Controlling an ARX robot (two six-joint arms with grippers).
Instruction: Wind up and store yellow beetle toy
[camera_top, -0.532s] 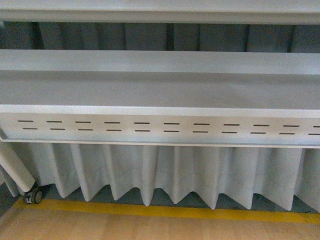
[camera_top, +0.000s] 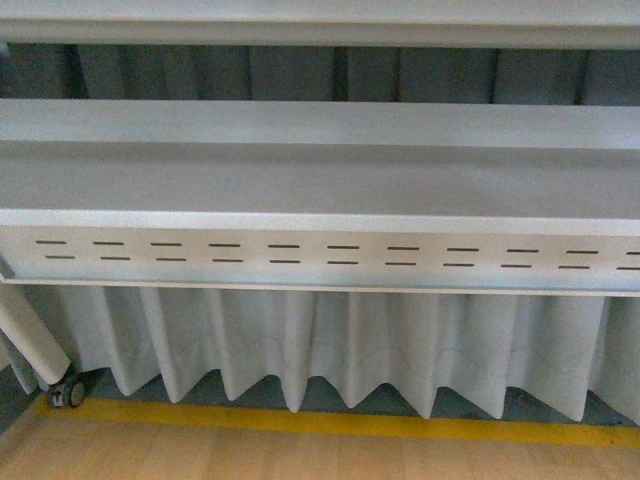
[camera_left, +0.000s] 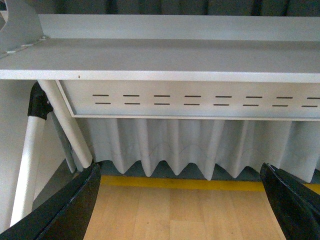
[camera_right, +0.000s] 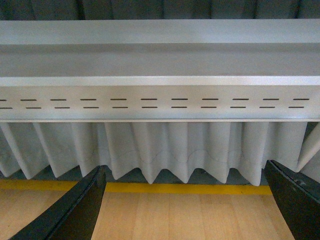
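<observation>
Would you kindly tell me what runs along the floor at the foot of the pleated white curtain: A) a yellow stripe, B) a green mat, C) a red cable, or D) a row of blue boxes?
A: a yellow stripe runs across the wooden floor just below the hem of the pleated curtain, and both wrist views show it too.

Matt grey metal shelf (camera_top: 320, 180), pleated pale cloth curtain (camera_top: 350, 340), smooth light wood floor (camera_top: 300, 455)
</observation>
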